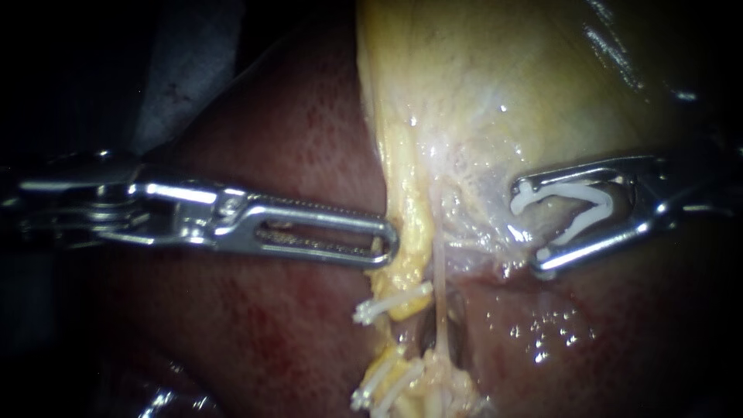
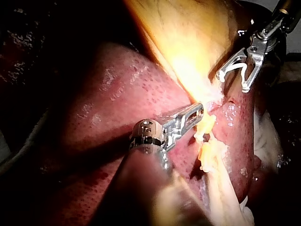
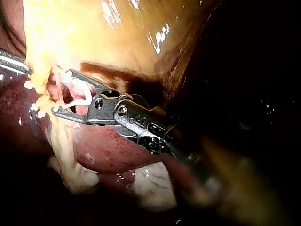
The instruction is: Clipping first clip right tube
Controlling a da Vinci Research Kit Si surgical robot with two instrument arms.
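Near the thin pale tube (image 1: 439, 232) over wet red liver (image 1: 294, 155), the right instrument (image 1: 530, 228) held an open white clip (image 1: 596, 205) in wide jaws; the left instrument (image 1: 391, 244) pinched yellow fat (image 1: 410, 232).

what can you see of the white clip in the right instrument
The white plastic clip is an open V of two legs joined at a bend, one leg ending in a hook. It sits in the shiny metal right instrument, one leg along each spread jaw. It lies beside the thin pale tube, apart from it, not around it.

Left instrument (image 1: 387, 244) and clips (image 1: 385, 308) crowd the tube (image 1: 439, 298); right side open.
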